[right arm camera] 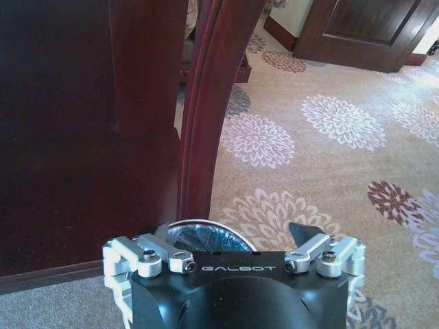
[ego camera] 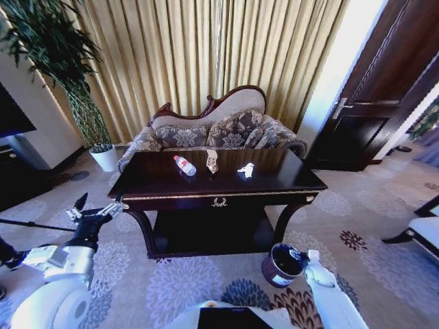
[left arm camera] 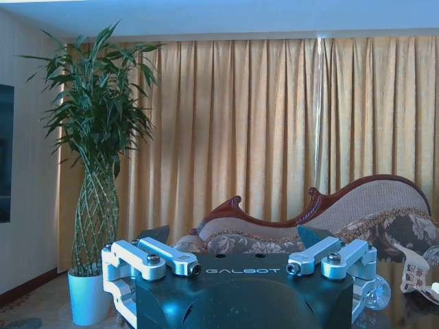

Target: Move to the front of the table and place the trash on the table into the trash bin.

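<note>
The table (ego camera: 218, 186) stands directly ahead of you, its gold-trimmed front edge facing the robot. Locate the trash on its top: the clear bottle (ego camera: 184, 165) lies on its side left of centre, toward the back edge. The tan wrapper (ego camera: 212, 162) stands just beside the bottle, near the middle of the back edge. The white scraps (ego camera: 246, 169) lie right of centre, apart from the wrapper.

The trash bin (ego camera: 281, 264) sits on the carpet below the table's front right corner, beside the right front leg (right arm camera: 206, 103).

The left gripper (ego camera: 91, 208) hangs off the table's front left corner, fingers spread wide, holding nothing. The right gripper (ego camera: 300, 256) is at the bin's rim; its fingers are spread wide.
</note>
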You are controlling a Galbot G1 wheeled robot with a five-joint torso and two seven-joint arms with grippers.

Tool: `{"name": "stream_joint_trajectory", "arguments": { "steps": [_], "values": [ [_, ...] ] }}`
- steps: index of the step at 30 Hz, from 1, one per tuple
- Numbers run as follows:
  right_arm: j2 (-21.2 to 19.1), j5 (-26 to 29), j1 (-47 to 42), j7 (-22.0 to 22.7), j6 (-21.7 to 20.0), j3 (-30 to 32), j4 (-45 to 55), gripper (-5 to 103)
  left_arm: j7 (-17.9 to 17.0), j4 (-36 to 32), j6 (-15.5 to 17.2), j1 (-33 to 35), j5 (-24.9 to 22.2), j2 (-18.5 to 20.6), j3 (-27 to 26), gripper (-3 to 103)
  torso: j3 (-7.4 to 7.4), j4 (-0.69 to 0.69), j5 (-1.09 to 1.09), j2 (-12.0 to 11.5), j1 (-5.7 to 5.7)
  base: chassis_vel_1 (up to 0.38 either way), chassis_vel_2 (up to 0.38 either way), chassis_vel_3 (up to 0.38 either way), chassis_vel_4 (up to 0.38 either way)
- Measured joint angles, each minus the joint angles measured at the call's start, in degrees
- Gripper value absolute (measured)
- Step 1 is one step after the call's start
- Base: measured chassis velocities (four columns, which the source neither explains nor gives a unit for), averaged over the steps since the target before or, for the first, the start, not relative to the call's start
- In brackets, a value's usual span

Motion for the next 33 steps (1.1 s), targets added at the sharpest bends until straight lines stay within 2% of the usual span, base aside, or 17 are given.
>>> {"name": "stream_joint_trajectory", "arguments": {
  "steps": [10, 12, 13, 14, 16, 17, 21, 23, 24, 28, 32, 33],
  "values": [
    [0.0, 2.5, -1.3, 0.0, -0.8, 0.6, 2.8, 100, 0.2, 0.0, 0.0, -0.3, 0.0, -0.2, 0.2, 100, 0.00, 0.00, 0.01, 0.0, 0.00, 0.000, 0.000, 0.000, 0.000],
    [-0.1, 4.9, -2.0, -0.1, -0.9, 0.8, 5.2, 100, 0.3, 0.0, 0.0, -0.3, 0.0, -0.3, 0.1, 100, 0.00, 0.00, 0.01, 0.0, 0.00, 0.000, 0.000, 0.000, 0.000],
    [-0.2, 8.6, -3.0, -0.5, -0.9, 1.0, 8.3, 100, 0.3, 0.0, 0.0, -0.3, -0.1, -0.3, 0.1, 100, 0.00, -0.01, 0.00, 0.0, 0.00, 0.000, 0.000, 0.000, 0.000],
    [-0.2, 8.6, -3.0, -0.5, -0.9, 1.0, 8.3, 100, 0.3, 0.0, 0.0, -0.3, -0.1, -0.3, 0.1, 100, 0.00, -0.01, 0.00, 0.0, 0.00, 0.000, 0.000, 0.000, 0.000],
    [-0.2, 11.7, -4.0, -1.9, -0.7, 1.5, 12.2, 100, 0.3, 0.0, 0.0, -0.3, -0.1, -0.3, 0.1, 100, 0.00, 0.00, 0.00, 0.0, 0.00, 0.000, 0.000, 0.000, 0.000],
    [-0.3, 13.3, -5.1, -4.1, 0.5, 2.1, 16.0, 100, 0.3, 0.0, 0.0, -0.4, -0.1, -0.4, 0.1, 100, 0.00, 0.01, 0.00, 0.0, 0.00, 0.000, 0.000, 0.000, 0.000],
    [-0.7, 14.5, -7.1, -8.1, 2.1, 3.0, 23.4, 100, 0.3, 0.0, 0.0, -0.5, -0.1, -0.3, 0.1, 100, 0.00, 0.00, -0.01, 0.0, 0.00, 0.000, 0.000, 0.000, 0.000],
    [-0.9, 16.2, -9.1, -9.5, 2.9, 3.6, 30.9, 100, 0.2, 0.0, 0.0, -0.5, -0.2, -0.2, 0.1, 100, 0.00, 0.00, -0.01, 0.0, 0.00, 0.000, 0.000, 0.000, 0.000],
    [-0.9, 17.1, -10.1, -9.5, 3.0, 3.9, 34.6, 100, 0.2, 0.0, 0.0, -0.5, -0.3, -0.2, 0.2, 100, 0.00, 0.01, -0.01, 0.0, 0.00, 0.000, 0.000, 0.000, 0.000],
    [-0.6, 18.0, -11.4, -9.5, 3.0, 4.1, 39.4, 100, 0.2, 0.0, 0.0, -0.5, -0.3, -0.2, 0.2, 100, 0.00, 0.00, -0.01, 0.0, 0.00, 0.000, 0.000, 0.000, 0.000],
    [1.0, 19.2, -15.4, -6.6, 2.1, 4.3, 53.1, 100, 0.1, 0.0, 0.0, -0.5, -0.5, -0.2, 0.2, 100, 0.00, 0.00, -0.01, 0.0, 0.00, 0.000, 0.000, 0.000, 0.000],
    [1.0, 19.2, -15.4, -6.6, 2.1, 4.3, 53.1, 100, 0.1, 0.0, 0.0, -0.5, -0.5, -0.2, 0.2, 100, 0.00, 0.00, -0.01, 0.0, 0.00, 0.000, 0.000, 0.000, 0.000]
  ]
}}
